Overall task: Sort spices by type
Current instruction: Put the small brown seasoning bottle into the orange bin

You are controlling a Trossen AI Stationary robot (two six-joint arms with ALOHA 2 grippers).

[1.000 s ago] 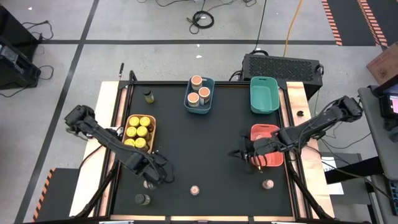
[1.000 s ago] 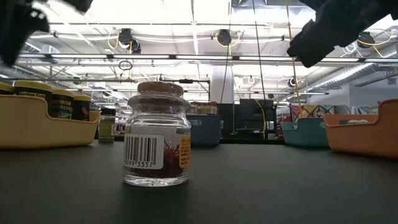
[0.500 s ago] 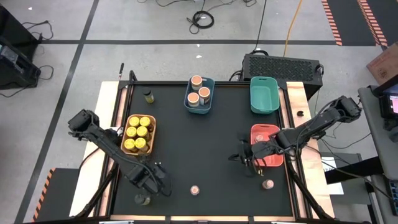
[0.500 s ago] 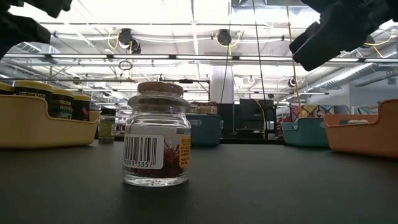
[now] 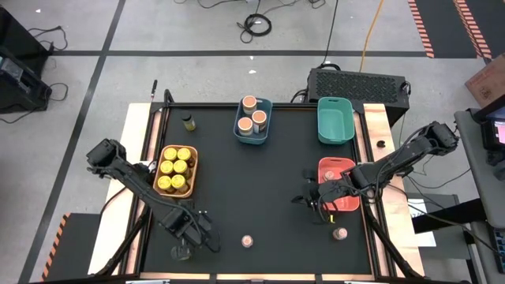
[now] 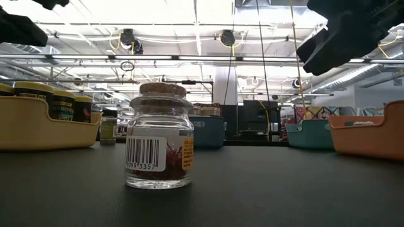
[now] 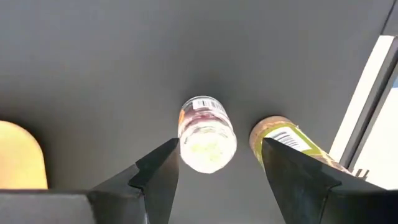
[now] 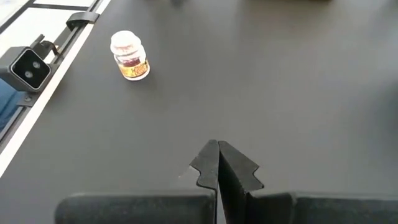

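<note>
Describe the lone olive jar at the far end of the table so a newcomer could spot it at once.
Start at the blue bin on the far edge of the black table. Look toward the left arm's side, to the far corner: the olive jar stands there alone on the mat. Unlike the yellow-lidded jars nearby, it sits in no bin.

From where I sit the overhead feed is evenly lit, the black table (image 5: 268, 181) soaking up light with only soft shadows under the arms. The low camera looks straight into bright ceiling lights (image 6: 208, 16) glaring from 10 to 2 o'clock, so the arms up there go to silhouette while the cork-topped jar (image 6: 159, 137) stays sharp. On my left wrist feed, the small jar's top (image 7: 207, 146) blows out white, and there's washed-out glare at 3 o'clock.
</note>
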